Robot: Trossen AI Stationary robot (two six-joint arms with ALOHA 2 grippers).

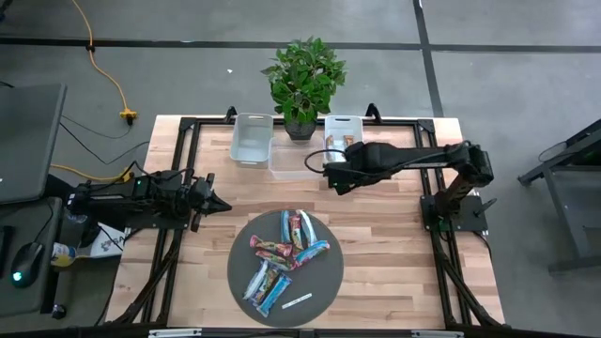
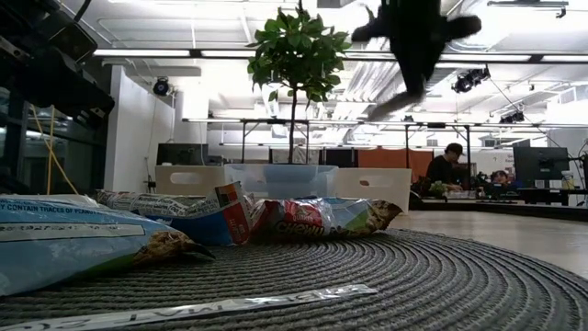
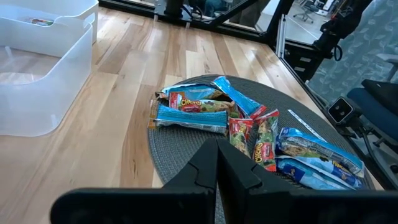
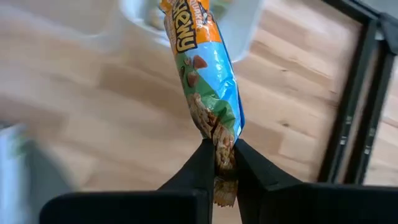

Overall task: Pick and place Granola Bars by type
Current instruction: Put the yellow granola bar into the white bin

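Granola bars in shiny light blue and red wrappers lie heaped on the round grey woven mat at the near centre of the pale wooden table, several overlapping one another; a thin white strip label lies on the mat's near edge, apart from the heap. At the left of the table, the left gripper hovers over bare wood just beside the mat's left rim, its fingers pressed together with nothing between them, the tips pointing toward the bars. At the far centre stand three bins in a row: a white plastic bin, a clear plastic bin touching it, and another white bin beyond, with a green potted plant behind the clear one. To the right of these, the right gripper is stretched toward the clear bin and is raised above the table; its fingers are clamped narrowly on the end of one orange, blue and green wrapped bar, which hangs from the fingertips with its far end over a bin's edge. In the low view, a seated person shows in the room behind the table.
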